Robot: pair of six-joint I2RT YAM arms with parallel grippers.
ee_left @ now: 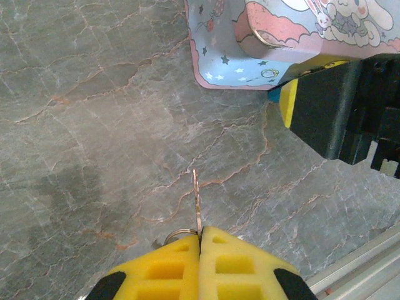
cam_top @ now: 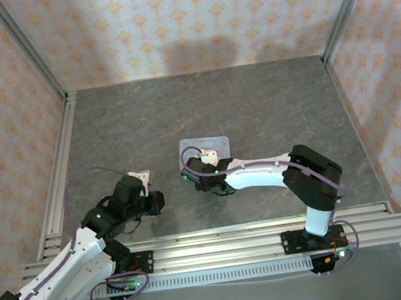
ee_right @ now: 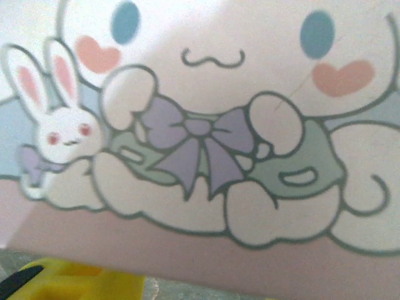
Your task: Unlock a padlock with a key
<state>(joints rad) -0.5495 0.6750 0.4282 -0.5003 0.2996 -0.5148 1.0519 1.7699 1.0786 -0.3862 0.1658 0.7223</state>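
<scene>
My left gripper (ee_left: pixel 201 230) is shut on the key (ee_left: pixel 197 199), a thin pale blade that points forward over the grey table, with its ring (ee_left: pixel 177 235) at the left pad. In the top view the left gripper (cam_top: pixel 155 200) sits left of the right gripper (cam_top: pixel 195 176), which is pressed against the near edge of the pale-blue cartoon tin (cam_top: pixel 204 149). One yellow right finger (ee_left: pixel 289 103) rests under the tin's edge (ee_left: pixel 237 65). A small blue bit (ee_left: pixel 273 95) shows beside that finger; I cannot tell if it is the padlock. The tin lid (ee_right: pixel 206 125) is very close to the right wrist camera.
The grey marbled table (cam_top: pixel 269 111) has patterned walls on three sides. An aluminium rail (cam_top: pixel 219 238) runs along the near edge by the arm bases, and its corner (ee_left: pixel 369 262) shows in the left wrist view.
</scene>
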